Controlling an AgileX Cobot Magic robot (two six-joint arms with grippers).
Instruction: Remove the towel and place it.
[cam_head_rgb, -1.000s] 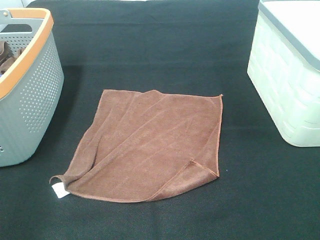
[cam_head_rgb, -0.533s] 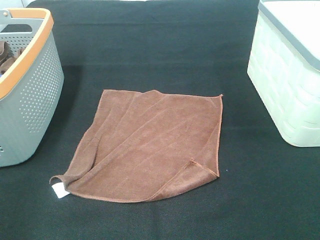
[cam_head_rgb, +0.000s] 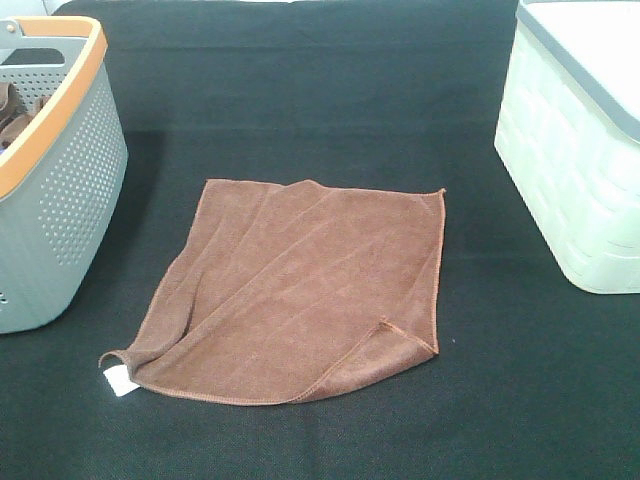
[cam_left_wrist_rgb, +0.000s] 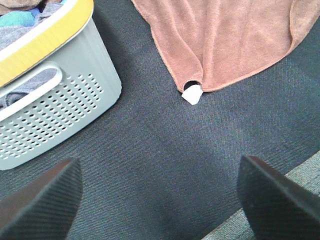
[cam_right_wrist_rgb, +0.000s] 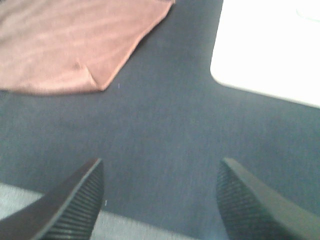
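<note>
The rust-brown towel (cam_head_rgb: 300, 290) lies spread flat on the black table cloth (cam_head_rgb: 300, 90), its white tag (cam_head_rgb: 118, 379) at the near left corner and its near right corner folded over. It also shows in the left wrist view (cam_left_wrist_rgb: 230, 40) with the tag (cam_left_wrist_rgb: 191, 94), and in the right wrist view (cam_right_wrist_rgb: 70, 45). My left gripper (cam_left_wrist_rgb: 157, 197) is open and empty, above the table's near edge, short of the tag. My right gripper (cam_right_wrist_rgb: 160, 200) is open and empty, near the table's front edge, short of the folded corner. Neither gripper shows in the high view.
A grey perforated basket (cam_head_rgb: 60, 200) with an orange rim stands at the left, holding bunched cloths (cam_left_wrist_rgb: 25, 12). A pale green bin (cam_head_rgb: 575, 150) stands at the right, and it shows as a white blur in the right wrist view (cam_right_wrist_rgb: 270, 45).
</note>
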